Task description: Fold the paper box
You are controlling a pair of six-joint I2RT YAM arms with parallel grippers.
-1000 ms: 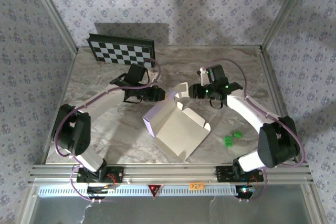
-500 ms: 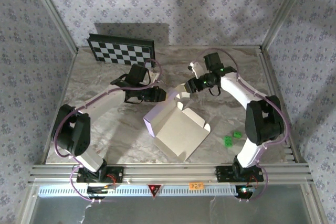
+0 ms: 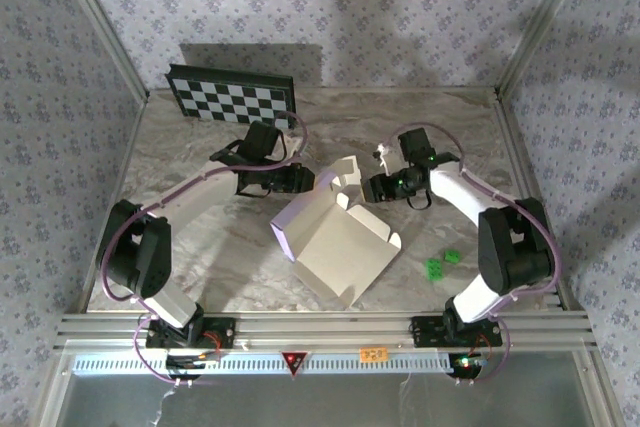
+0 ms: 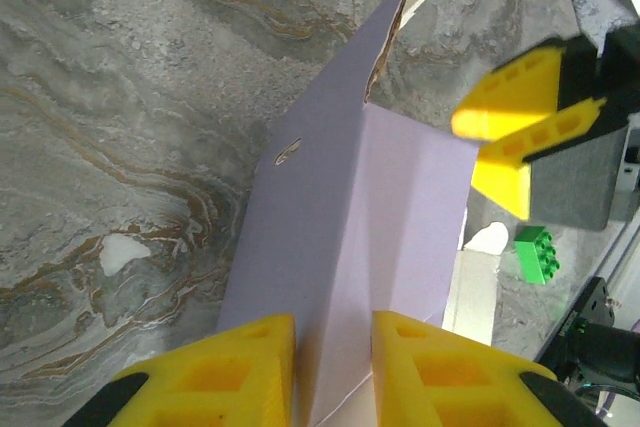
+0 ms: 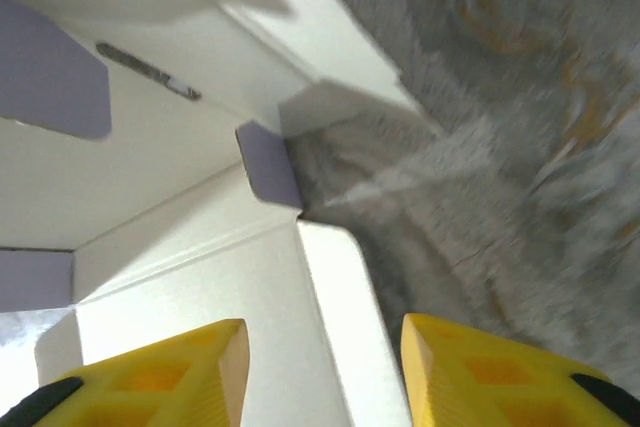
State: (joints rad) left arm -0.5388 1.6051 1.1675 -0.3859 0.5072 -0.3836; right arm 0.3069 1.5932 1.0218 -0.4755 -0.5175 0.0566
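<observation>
The paper box (image 3: 335, 237) lies half-formed in the middle of the table, white inside and pale lavender outside (image 4: 340, 207). At its raised back-left wall, my left gripper (image 3: 305, 179) is shut on a folded lavender panel, which fills the gap between the yellow fingers (image 4: 235, 367). My right gripper (image 3: 373, 187) hovers at the box's back-right corner. Its jaws stand open above and short of a white side flap (image 5: 350, 287), and neither pad touches it. The right gripper's yellow fingers (image 4: 520, 117) also show in the left wrist view, beyond the lavender panel.
A black-and-white checkerboard panel (image 3: 233, 99) leans at the back left. Two small green bricks (image 3: 434, 268) lie on the marble top to the right of the box, one also seen as a green brick (image 4: 535, 252). Aluminium posts and patterned walls fence the table.
The right gripper swung toward the back, then came forward and down to the box's right flap. The left gripper and the box stayed put.
</observation>
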